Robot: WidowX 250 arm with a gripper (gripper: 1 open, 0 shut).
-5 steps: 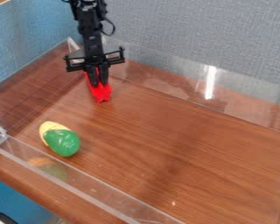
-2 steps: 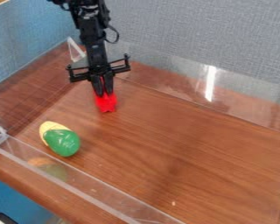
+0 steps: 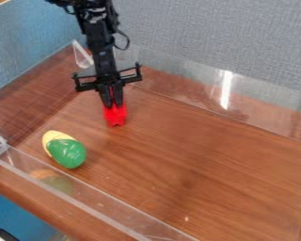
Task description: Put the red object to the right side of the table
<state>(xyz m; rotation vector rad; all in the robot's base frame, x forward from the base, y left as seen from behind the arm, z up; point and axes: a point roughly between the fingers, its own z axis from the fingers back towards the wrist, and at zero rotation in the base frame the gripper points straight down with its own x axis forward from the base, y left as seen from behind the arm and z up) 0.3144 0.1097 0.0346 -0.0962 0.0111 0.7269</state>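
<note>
The red object [image 3: 114,114] hangs upright with its lower end just over or on the table [image 3: 191,160], left of the middle and toward the back. My gripper [image 3: 112,97] points straight down and is shut on the red object's upper end, so only the lower red part shows. Whether the bar touches the wood cannot be told.
A small green-and-yellow rounded object [image 3: 64,150] lies near the front left. Low clear acrylic walls [image 3: 222,89] edge the tabletop, with a blue-grey wall behind. Bare wood stretches across the right half.
My gripper, holding the red object, has moved a little forward and to the right, and now sits slightly lower in the picture.
</note>
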